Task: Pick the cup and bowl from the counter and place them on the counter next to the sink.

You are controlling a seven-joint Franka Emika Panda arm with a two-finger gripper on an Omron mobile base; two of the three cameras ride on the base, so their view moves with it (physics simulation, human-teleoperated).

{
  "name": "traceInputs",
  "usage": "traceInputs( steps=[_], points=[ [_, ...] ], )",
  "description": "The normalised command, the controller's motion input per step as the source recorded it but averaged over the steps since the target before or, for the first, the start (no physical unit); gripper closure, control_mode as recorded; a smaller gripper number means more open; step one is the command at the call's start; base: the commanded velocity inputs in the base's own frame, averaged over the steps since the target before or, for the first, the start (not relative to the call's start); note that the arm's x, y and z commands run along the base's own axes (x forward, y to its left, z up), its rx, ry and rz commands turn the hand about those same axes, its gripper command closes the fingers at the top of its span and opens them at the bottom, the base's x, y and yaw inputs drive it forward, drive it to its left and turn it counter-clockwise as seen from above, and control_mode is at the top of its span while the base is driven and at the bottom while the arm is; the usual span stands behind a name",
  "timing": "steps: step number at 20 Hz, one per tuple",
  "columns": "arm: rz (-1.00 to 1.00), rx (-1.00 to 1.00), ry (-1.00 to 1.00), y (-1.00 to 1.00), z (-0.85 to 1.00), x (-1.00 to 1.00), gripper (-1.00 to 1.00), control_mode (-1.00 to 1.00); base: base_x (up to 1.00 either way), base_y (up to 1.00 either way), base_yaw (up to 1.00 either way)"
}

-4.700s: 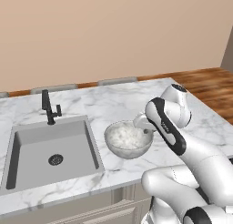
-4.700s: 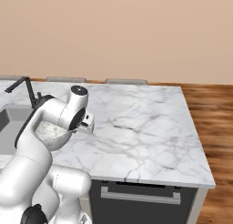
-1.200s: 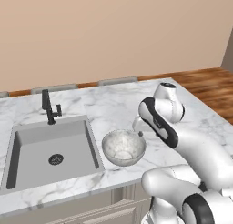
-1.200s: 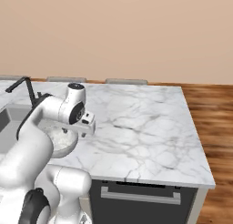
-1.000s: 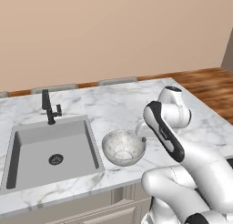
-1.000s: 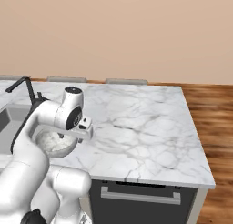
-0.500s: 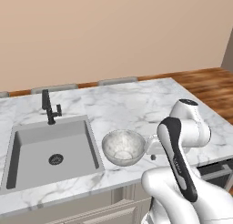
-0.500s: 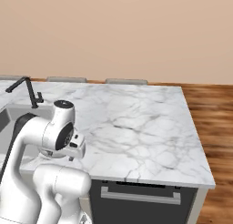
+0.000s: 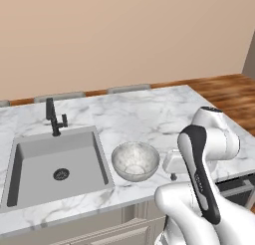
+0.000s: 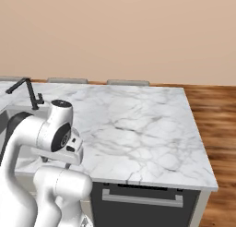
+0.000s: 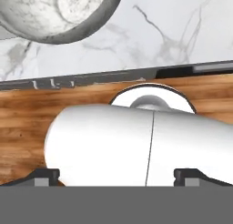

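The grey-white speckled bowl [image 9: 134, 160] stands upright on the white marble counter [image 9: 149, 119], just right of the sink [image 9: 55, 167] and near the front edge. Its rim and mottled inside fill the top left of the hand view [image 11: 59, 13]. My gripper [image 9: 173, 175] hangs open and empty a short way right of the bowl, over the counter's front edge, apart from the bowl. In the hand view the gripper [image 11: 117, 175] points down past the counter edge at the wood floor, its tips wide apart. The gripper [image 10: 56, 162] sits low beside my folded arm. The cup is out of view.
A black faucet [image 9: 54, 118] stands behind the sink basin. The marble stretches bare to the right [image 10: 138, 124]. Below the front edge is a dark appliance front with a handle [image 10: 140, 198]. Wood floor [image 10: 216, 129] lies to the right.
The arm has folded and drawn the open gripper away from the bowl's rim, to the right and toward the counter's front edge. The bowl has come down a little, onto the counter by the sink.
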Motion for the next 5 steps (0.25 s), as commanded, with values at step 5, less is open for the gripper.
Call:
traceInputs(
  steps=[5],
  points=[
    [0.00, 0.00, 0.00, 0.00, -0.01, -0.11, -1.00, -1.00, 0.00, 0.00, 0.00]
  ],
)
